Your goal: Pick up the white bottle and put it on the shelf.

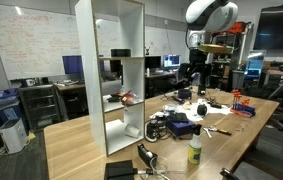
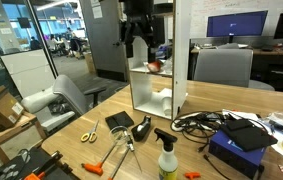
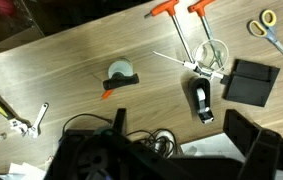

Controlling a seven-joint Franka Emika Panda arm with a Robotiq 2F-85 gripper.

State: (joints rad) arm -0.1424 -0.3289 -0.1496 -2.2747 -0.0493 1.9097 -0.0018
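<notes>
Live from the office: the wooden table [image 1: 73, 140] is seen cluttered with cables [image 2: 196, 122] and scissors [image 3: 268, 30], the white bottle [image 1: 195, 150] is stood upright on it, well apart from the shelf [image 1: 121, 70], and the gripper [image 2: 139, 47] is held high, fingers apart, empty.

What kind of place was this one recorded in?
Most likely an open-plan office or lab: a written-on whiteboard, desks with monitors, an office chair, and a wooden table strewn with hand tools.
</notes>
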